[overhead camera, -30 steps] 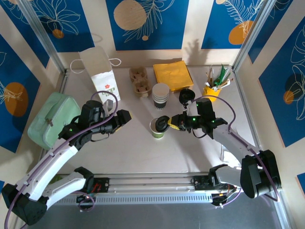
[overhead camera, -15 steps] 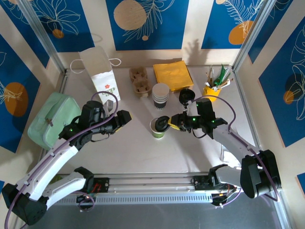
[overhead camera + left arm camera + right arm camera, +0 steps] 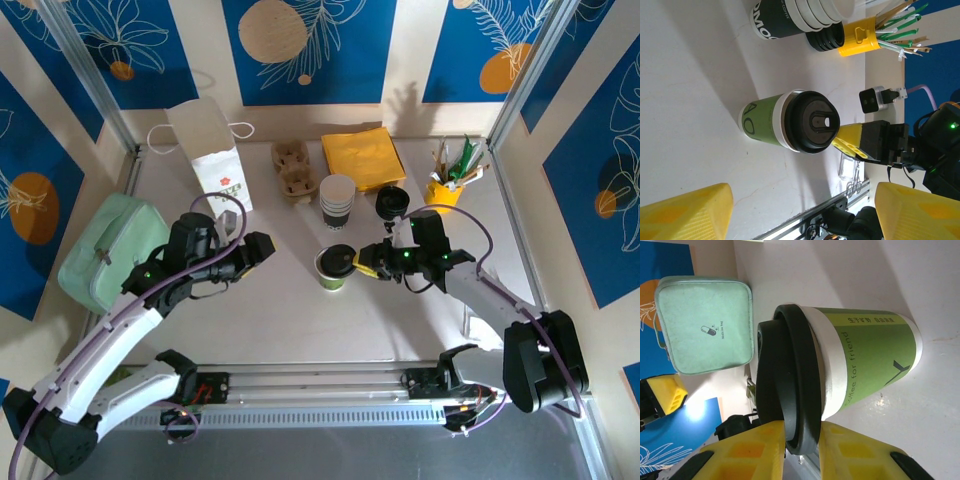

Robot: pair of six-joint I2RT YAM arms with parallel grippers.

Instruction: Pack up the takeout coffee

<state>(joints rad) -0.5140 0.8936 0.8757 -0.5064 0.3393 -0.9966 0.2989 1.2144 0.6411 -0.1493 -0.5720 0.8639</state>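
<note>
Straddling takeout coffee [image 3: 865, 355] rim, right end effector [image 3: 802, 429] grip unclear; left end effector [image 3: 802, 212] open.

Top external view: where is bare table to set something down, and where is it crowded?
Free: the near table in front of the coffee cup, up to the near edge; the gap between left tool and cup. Crowded: the far edge, paper bag to straw holder.

Table [image 3: 300, 310], pale top. Far left: white paper bag [image 3: 215, 150], upright, mouth open. Right of it: cardboard carrier [image 3: 293, 168], then yellow napkins [image 3: 362, 157]. Nearer: cup stack [image 3: 337, 200], black lids [image 3: 392, 200] just beside, yellow pot [image 3: 443, 188] holding stirrers. Left edge: green pouch [image 3: 110, 250].
</note>
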